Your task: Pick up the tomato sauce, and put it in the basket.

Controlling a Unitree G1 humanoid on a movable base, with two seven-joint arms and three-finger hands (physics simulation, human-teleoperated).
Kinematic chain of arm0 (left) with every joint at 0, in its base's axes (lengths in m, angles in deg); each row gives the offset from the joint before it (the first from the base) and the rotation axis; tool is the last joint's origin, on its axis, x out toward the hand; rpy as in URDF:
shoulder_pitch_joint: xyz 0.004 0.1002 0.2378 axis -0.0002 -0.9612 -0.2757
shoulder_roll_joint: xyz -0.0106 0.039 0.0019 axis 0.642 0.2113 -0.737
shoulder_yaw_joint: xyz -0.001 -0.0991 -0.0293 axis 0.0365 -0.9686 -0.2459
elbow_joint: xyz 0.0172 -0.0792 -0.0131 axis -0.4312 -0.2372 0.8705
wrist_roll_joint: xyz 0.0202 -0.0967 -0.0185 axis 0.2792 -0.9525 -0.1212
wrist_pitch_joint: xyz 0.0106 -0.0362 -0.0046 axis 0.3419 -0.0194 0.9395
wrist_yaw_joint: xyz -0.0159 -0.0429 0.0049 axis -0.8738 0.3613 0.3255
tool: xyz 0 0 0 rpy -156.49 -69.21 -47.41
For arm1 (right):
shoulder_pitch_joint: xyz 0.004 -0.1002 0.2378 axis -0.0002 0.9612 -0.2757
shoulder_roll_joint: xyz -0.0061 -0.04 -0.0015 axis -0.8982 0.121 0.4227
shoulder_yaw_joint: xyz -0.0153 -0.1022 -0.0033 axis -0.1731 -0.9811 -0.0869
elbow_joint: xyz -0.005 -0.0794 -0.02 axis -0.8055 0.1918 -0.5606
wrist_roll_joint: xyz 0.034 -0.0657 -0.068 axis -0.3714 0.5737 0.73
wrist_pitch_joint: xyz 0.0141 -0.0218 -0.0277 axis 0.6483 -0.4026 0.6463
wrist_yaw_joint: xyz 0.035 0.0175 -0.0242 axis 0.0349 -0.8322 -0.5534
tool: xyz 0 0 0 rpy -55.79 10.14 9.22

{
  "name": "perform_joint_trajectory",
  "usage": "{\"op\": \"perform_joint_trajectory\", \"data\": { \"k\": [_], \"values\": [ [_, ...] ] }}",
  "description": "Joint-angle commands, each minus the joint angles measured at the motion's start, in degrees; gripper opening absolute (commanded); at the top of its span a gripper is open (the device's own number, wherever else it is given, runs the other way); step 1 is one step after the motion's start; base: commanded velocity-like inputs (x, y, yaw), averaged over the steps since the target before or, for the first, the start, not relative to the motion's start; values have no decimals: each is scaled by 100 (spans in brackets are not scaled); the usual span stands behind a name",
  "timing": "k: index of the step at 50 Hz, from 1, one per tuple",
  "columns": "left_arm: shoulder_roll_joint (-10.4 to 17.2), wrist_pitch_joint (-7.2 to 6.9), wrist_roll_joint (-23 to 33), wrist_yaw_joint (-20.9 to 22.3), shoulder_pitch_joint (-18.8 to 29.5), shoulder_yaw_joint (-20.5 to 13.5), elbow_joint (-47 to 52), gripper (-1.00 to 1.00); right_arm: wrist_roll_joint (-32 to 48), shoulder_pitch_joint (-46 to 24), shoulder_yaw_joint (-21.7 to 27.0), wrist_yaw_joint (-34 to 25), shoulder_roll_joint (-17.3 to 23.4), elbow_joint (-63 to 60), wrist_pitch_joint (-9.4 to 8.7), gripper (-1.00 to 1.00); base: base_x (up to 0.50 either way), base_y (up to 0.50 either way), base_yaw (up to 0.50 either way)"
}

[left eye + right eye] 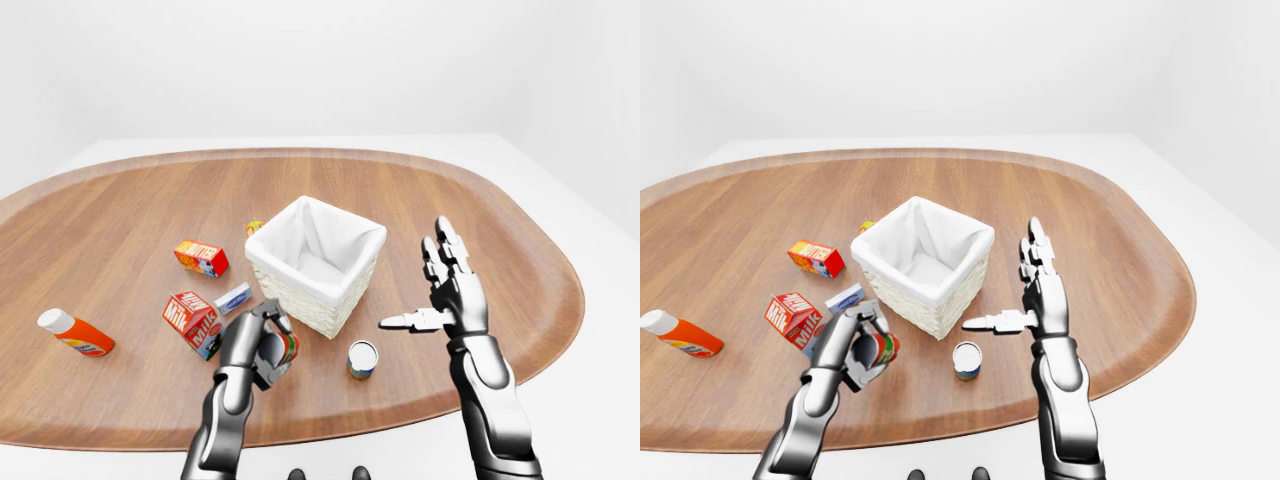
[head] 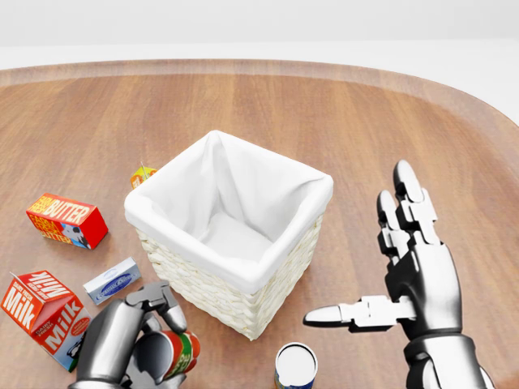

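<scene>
Left hand [image 2: 134, 344] clenching around the tomato sauce can [image 2: 174, 356], fingers wrapping its red-and-green side, can tilting with its pale end facing the camera, low in the head view and just beside the basket's near corner, apparently lifted off the table, though contact underneath not clearly showing. Right hand [image 2: 409, 271] hanging released, fingers spread and thumb pointing toward the basket, gripping nothing, well apart from the can in the left hand. Basket [image 2: 174, 263] sitting mid-table, wicker wall with white cloth lining, inside showing nothing but cloth. Judging progress: pick-up done or nearly so; carrying over the rim and letting go into the basket not yet done. Counting outward: one basket; two cans, one in the grasp and a second can [image 2: 295, 365] standing upright on the table between the two hands, top pale and round; one milk carton [image 2: 50, 318] lying just left of the left hand; one butter box [image 2: 66, 220] farther up-left; one small blue packet [image 2: 112, 280] between milk carton and basket; one small orange-yellow carton [image 2: 143, 174] peeking out behind the basket's left corner, label too small to read; one orange bottle [image 1: 75, 333] with white cap lying far left in the left-eye view. All resting on one oval wooden table [image 2: 349, 113].
</scene>
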Motion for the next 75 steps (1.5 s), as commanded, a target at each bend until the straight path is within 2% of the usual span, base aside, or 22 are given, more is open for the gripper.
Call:
{"op": "perform_joint_trajectory", "data": {
  "k": [1, 3, 6, 12, 18, 23, 27, 31, 33, 41, 44, 45, 47, 64, 75],
  "values": [
    [-16, 0, -172, 196, -208, -34, 771, -100, 8, 6, -4, 1, -2, 3, 0, 100, 0, 0, 0],
    [-26, 0, -187, 281, -263, -47, 984, -100, 13, 15, -12, 0, -5, -1, 0, 100, 0, 0, 0],
    [-33, -102, -210, 386, -335, -69, 1251, -100, 18, 21, -16, -2, -5, 0, 0, 100, 0, 0, 0],
    [-36, -114, -212, 420, -381, -62, 1359, -100, 17, 8, -9, 1, -3, 15, 0, 100, 0, 0, 0],
    [-54, -236, -223, 535, -465, -66, 1658, -100, 13, -9, 1, 6, 1, 3, 0, 100, 0, 0, 0],
    [-49, -238, -246, 548, -446, -82, 1665, -100, 4, -25, 14, 9, 6, 1, 0, 100, 0, 0, 0],
    [-63, -333, -250, 634, -498, -83, 1880, -100, 14, -31, 7, 16, 3, 50, 0, 100, 0, 0, 0],
    [-53, -315, -270, 622, -480, -105, 1859, -100, 39, -40, -5, 21, 1, 170, 0, 100, 0, 0, 0],
    [-74, -431, -266, 719, -533, -105, 2100, -100, 36, -41, -3, 26, 3, 148, 0, 100, 0, 0, 0],
    [-91, -677, -290, 908, -494, -138, 2461, -100, 40, -14, -22, 36, -4, 76, 0, 100, 0, 0, 0],
    [-107, -850, -283, 994, -404, -130, 2610, -100, 34, -24, -13, 33, -1, 79, 0, 100, 0, 0, 0],
    [-113, -955, -288, 1059, -377, -142, 2736, -100, 29, -38, -3, 33, 2, 100, 0, 100, 0, 0, 0],
    [-100, -993, -326, 1079, -359, -182, 2787, -100, 24, -44, 3, 31, 4, 117, 0, 100, 0, 0, 0],
    [-105, -1000, -370, 1309, -196, -318, 3286, -100, 57, -18, -31, 34, -6, 143, 0, 100, 0, 0, 0],
    [-76, -1000, -314, 1507, 294, -301, 3539, -100, 58, -38, -22, 37, -2, 153, 0, 100, 0, 0, 0]
  ]
}}
